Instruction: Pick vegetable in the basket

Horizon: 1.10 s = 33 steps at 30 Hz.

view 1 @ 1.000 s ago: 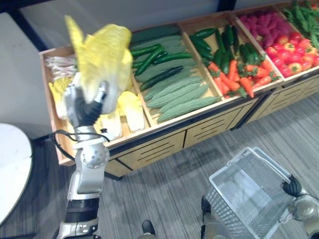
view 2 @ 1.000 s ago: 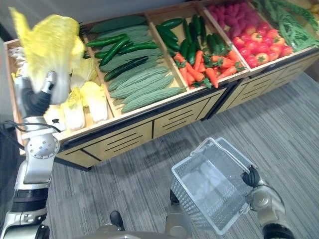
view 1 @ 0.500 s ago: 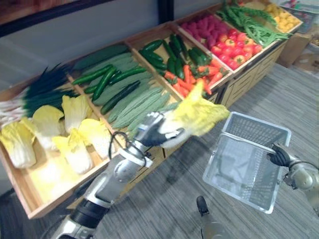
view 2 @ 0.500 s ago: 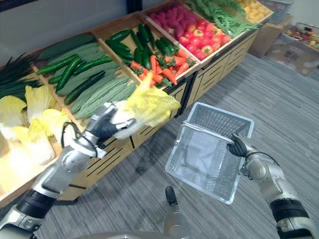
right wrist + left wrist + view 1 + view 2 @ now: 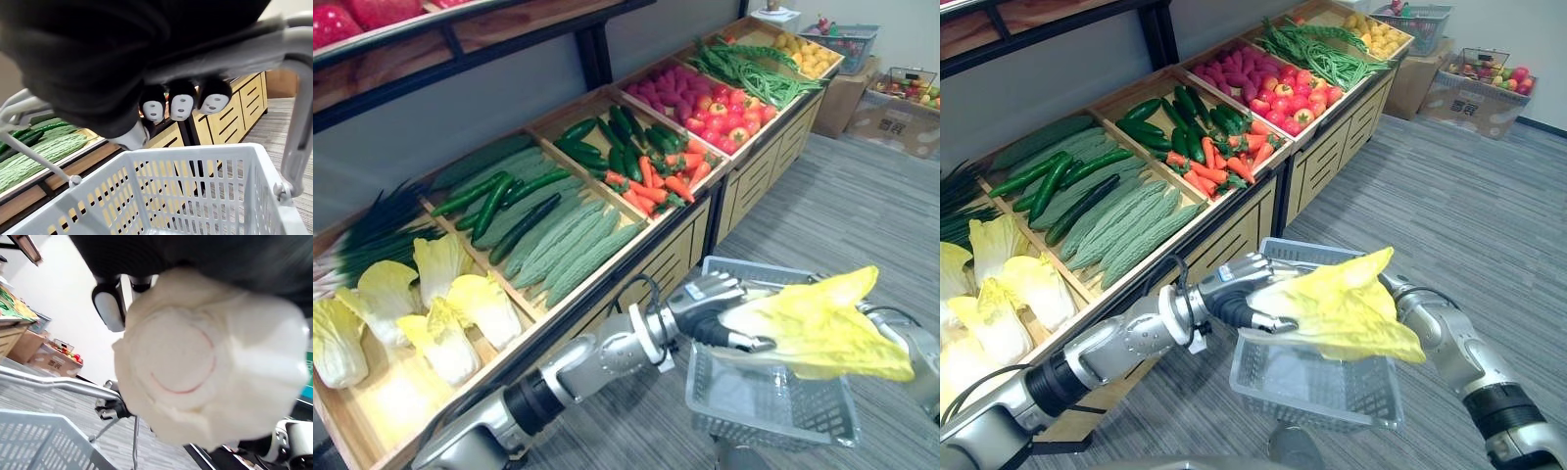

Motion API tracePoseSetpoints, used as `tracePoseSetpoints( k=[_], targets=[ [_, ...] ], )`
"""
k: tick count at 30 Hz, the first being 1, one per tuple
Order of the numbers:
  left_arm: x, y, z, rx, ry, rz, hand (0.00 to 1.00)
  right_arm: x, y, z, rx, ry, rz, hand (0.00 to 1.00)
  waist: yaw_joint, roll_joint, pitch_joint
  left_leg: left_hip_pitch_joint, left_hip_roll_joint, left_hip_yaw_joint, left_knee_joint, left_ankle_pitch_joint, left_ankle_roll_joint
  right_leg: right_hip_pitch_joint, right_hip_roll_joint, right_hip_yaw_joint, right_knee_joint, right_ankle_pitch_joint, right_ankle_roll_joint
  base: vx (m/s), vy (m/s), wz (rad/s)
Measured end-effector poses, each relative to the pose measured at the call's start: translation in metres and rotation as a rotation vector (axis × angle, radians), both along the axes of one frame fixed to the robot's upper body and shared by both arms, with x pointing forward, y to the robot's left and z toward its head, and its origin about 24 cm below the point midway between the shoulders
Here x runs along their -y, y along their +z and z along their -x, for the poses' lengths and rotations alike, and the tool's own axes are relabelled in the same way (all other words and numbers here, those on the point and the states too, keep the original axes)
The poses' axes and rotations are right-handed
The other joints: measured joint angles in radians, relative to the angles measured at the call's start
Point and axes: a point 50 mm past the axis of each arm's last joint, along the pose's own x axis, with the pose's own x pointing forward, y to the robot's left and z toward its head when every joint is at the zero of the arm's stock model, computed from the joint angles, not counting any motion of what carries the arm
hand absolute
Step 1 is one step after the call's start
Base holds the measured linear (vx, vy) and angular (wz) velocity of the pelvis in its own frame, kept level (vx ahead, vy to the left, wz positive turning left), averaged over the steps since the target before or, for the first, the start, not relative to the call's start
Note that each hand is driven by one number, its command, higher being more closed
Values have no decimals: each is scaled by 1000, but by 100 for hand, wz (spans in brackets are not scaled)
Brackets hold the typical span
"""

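Currently the left hand is clamped round the stalk end of the cabbage, and the left wrist view shows the pale cut base pressed against its palm. The cabbage lies roughly level above the open basket. Its yellow leaves fan out toward the right arm and appear to reach past the basket's side nearest that arm. The right hand has its fingers curled round the handle, so the basket hangs from that one grip.

The main risk, as I judge it, is a release from this spot.
- **Overhang:** so much leaf sits off to one side that the cabbage could land across the edge or the handle, then roll off onto the floor.
- **Swing:** the basket hangs free, so a weight dropped off-centre could tilt it or pull on the right hand's grip.
- **Snagging:** loose leaves may drape over the right wrist and drag as the arms part.

I cannot tell how high the cabbage sits above the basket, because the eye views look down from above. A drop from too high would make both the bounce and the swing worse.
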Motion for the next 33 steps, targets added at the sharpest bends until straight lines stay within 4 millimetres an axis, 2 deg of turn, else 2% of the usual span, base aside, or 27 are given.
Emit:
tracePoseSetpoints(
  k=[4,11,13,17,28,29,33],
  targets=[
    [7,-7,-2,-22,-23,-40,100,-2,8,-1,21,22,18,100,-5,3,-8,2,0,19,2,-1,-1,-16,6,10,14,0,-1,-30,-50,-12],
    [12,-32,-12,-103,15,-111,100,-8,13,-2,27,53,17,100,-8,3,-26,3,5,36,20,-9,-14,-29,9,11,24,-2,-3,-26,-43,-7],
    [10,-42,-16,-108,42,-153,100,-11,14,-2,32,61,5,100,-7,1,-26,6,6,45,20,-12,-15,-29,9,5,25,-16,-13,-42,-40,-10],
    [4,-67,-27,-130,111,-269,100,-25,13,-2,31,117,-14,100,-11,-3,-29,19,9,58,18,-16,-20,-29,4,-39,25,-9,-25,-17,-29,-9],
    [9,-99,-47,-167,228,-396,100,-47,10,-9,27,168,-67,100,-11,-26,-23,20,-4,69,-3,-14,-19,-37,0,-44,25,-1,-26,1,-3,0],
    [10,-100,-47,-171,233,-402,0,-48,11,-9,31,171,-73,100,-12,-26,-23,20,-5,71,-4,-14,-19,-38,0,-43,25,-1,-25,-19,-11,-3],
    [11,-106,-55,-171,273,-455,0,-52,14,-12,36,179,-107,100,-12,-33,-18,21,-12,75,-17,-13,-17,-42,-2,-41,25,0,-24,-17,-11,-1]
  ],
)
